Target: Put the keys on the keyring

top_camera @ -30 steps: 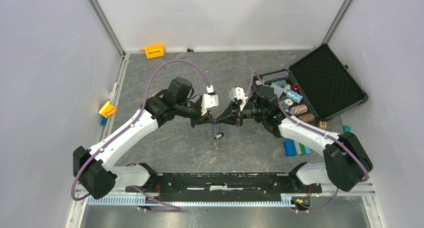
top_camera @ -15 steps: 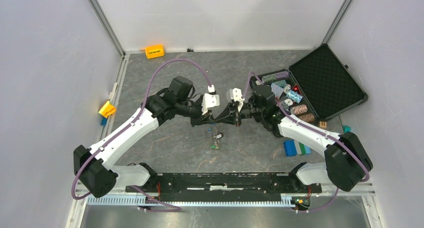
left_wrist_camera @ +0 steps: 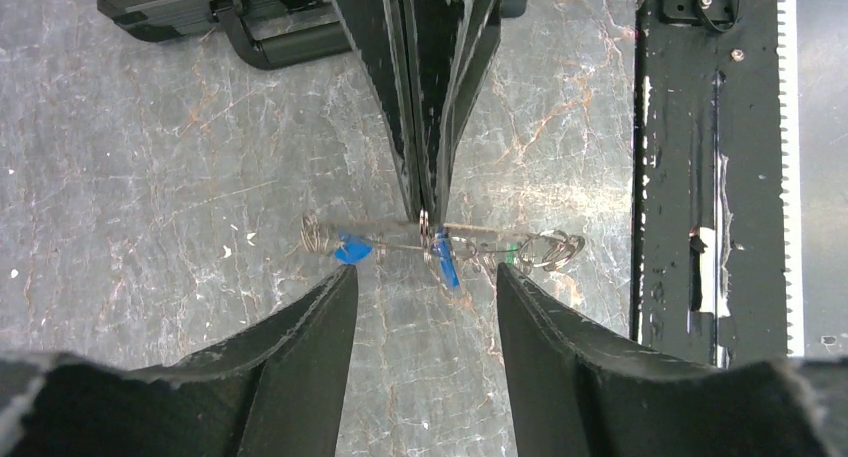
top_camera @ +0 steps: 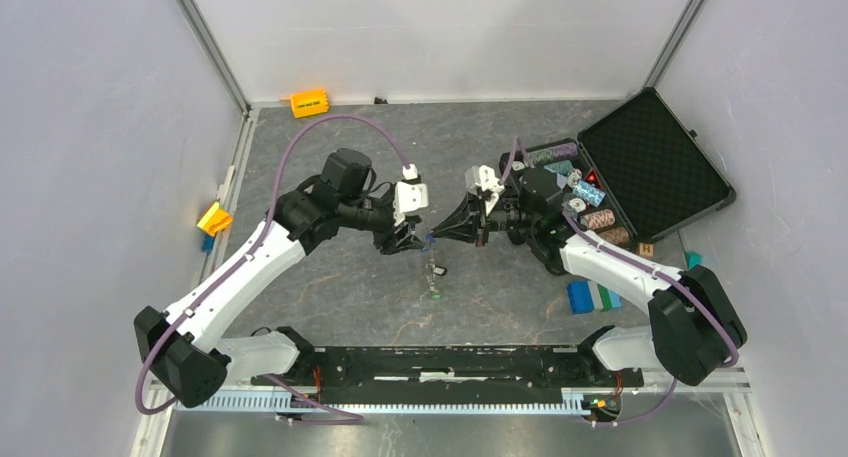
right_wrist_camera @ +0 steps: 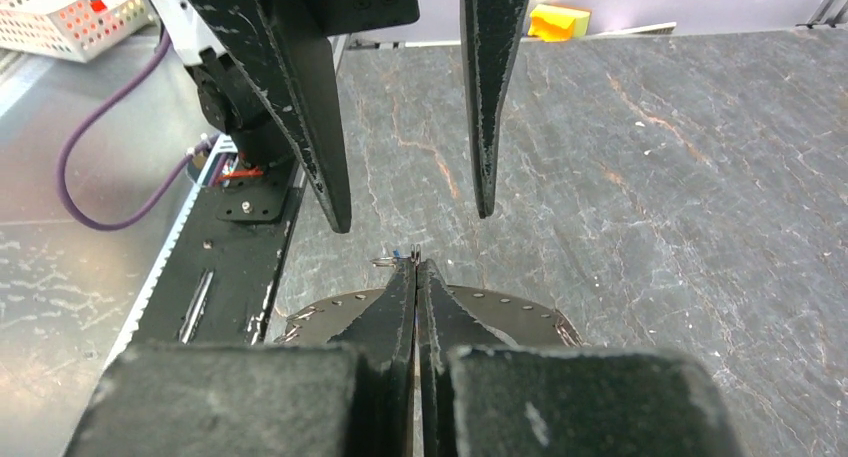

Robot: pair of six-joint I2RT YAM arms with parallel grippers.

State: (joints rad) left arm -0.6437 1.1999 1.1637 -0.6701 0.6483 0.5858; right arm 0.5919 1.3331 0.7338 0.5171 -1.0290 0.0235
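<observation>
The top view shows the left gripper and the right gripper tip to tip above the tabletop, with the keys hanging under them, but not the grip itself. The right wrist view shows it: the right gripper is clenched on the keyring, whose toothed arc lies under its fingers. The left wrist view shows the left gripper released, jaws apart, just short of the ring. A second ago it was closed at the ring. The right one stays clamped.

Probably a robotics lab: white enclosure walls around a grey tabletop.
</observation>
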